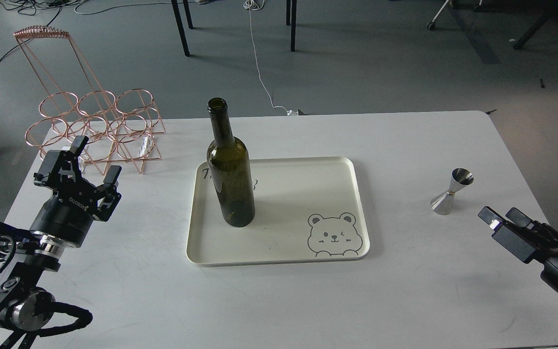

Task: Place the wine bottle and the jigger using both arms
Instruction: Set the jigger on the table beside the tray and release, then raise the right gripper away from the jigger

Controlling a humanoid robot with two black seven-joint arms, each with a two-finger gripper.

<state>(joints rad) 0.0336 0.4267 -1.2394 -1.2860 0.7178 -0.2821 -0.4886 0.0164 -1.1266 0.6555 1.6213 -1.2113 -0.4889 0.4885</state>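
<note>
Wine bottle (230, 179) upright on tray (279, 254), copper rack (97, 128) behind-left.

white table (405, 140) | on it: cream tray (279, 257), jigger (452, 192), copper wire rack (96, 127)

- One view only, taken from the robot's head, aimed forward and down.
- Most of the white desk (405, 291) is seen from above its near edge, at middling range.
- Grey floor (356, 63) and chair legs are taken in beyond the far edge.
</note>
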